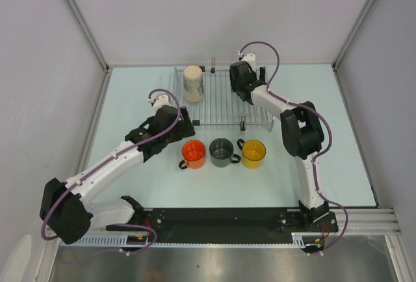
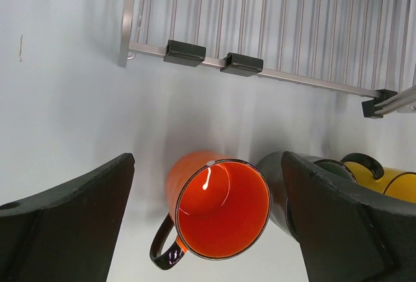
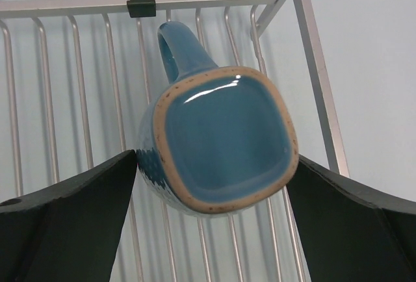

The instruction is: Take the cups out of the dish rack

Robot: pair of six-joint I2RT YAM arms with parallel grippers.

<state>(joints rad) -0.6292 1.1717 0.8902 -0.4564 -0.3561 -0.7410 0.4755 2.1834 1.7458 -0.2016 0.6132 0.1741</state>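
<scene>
Cups: orange cup (image 1: 194, 154), grey cup (image 1: 221, 152) and yellow cup (image 1: 253, 153) stand in a row on the table (image 1: 325, 139) beside the dish rack (image 1: 221, 110); cream cup (image 1: 194, 83) on the rack's far left, blue cup (image 3: 221, 142) upside down by a rack corner. Left claw (image 2: 205, 165) wide open, empty, over the orange cup; right claw (image 3: 214, 158) wide open astride the blue cup

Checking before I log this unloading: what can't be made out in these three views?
Light blue mug: top view, hidden under the right gripper.
Same mug, right wrist view: unclear whether the gripper's fingers touch it.
Dark grey mug: left wrist view, mostly behind a finger of the left gripper.
Yellow mug: left wrist view, cut off by the right edge.
</scene>
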